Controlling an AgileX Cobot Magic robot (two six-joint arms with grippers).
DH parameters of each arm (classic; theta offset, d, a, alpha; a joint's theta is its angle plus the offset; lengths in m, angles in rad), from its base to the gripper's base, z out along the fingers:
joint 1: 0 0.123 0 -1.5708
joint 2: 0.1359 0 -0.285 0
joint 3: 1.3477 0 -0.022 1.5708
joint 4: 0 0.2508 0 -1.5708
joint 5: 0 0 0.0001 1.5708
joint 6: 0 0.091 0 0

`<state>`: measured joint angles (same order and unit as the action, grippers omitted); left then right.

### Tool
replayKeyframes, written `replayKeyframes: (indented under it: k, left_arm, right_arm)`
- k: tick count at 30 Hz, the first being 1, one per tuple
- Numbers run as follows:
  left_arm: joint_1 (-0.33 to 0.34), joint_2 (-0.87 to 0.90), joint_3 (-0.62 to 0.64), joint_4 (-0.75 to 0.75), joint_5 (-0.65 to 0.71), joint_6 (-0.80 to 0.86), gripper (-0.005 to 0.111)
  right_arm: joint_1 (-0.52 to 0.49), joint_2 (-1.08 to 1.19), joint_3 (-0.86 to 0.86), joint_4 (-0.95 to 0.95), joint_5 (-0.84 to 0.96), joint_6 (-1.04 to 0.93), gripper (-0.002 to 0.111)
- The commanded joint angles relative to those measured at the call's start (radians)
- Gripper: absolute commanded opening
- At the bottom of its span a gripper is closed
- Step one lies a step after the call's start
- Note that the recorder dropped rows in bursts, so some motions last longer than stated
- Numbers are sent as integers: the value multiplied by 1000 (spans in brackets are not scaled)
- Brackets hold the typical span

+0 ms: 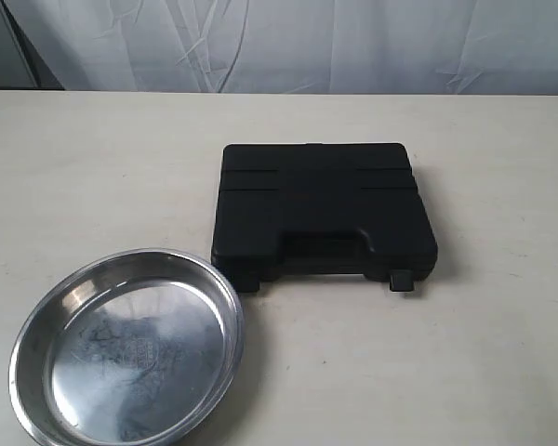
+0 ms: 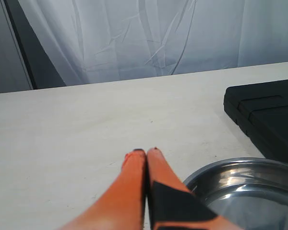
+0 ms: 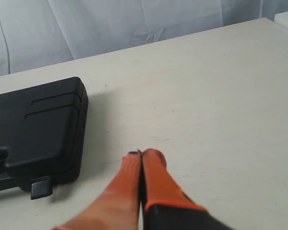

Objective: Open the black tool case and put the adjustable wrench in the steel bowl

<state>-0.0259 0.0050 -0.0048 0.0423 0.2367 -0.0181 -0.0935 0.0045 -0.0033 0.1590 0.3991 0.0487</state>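
I find the black tool case (image 1: pixel 324 209) shut on the worktop (image 1: pixel 484 353), latch edge toward my arms for opening, the steel bowl (image 1: pixel 139 255) just beside it. Both the left claw (image 2: pixel 146 152) and the right claw (image 3: pixel 141 154) are clenched, empty; the adjustable wrench is unseen.

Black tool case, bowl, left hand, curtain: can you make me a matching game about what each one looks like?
Things:
1. black tool case
2. steel bowl
3. left hand
4. curtain

What it looks like:
A. orange, pinched shut
B. lying flat with its lid closed
C. white and wrinkly
D. round and shiny

Pairs: 1-B, 2-D, 3-A, 4-C
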Motion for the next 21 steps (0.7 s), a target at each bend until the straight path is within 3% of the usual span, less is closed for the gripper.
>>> replayKeyframes:
  k: [1, 13, 17, 21]
  left_arm:
    - [-6, -5, 5, 3, -1, 0, 0]
    - [-6, -5, 5, 3, -1, 0, 0]
    - [-6, -5, 5, 3, -1, 0, 0]
    - [-6, -5, 5, 3, -1, 0, 0]
  right_arm:
    - [-6, -4, 3, 0, -13, -3, -1]
    - [-6, -4, 3, -3, -23, -3, -1]
    - [-6, -4, 3, -29, -202, -3, -1]
    - [-6, -4, 3, 175, -445, 4, -1]
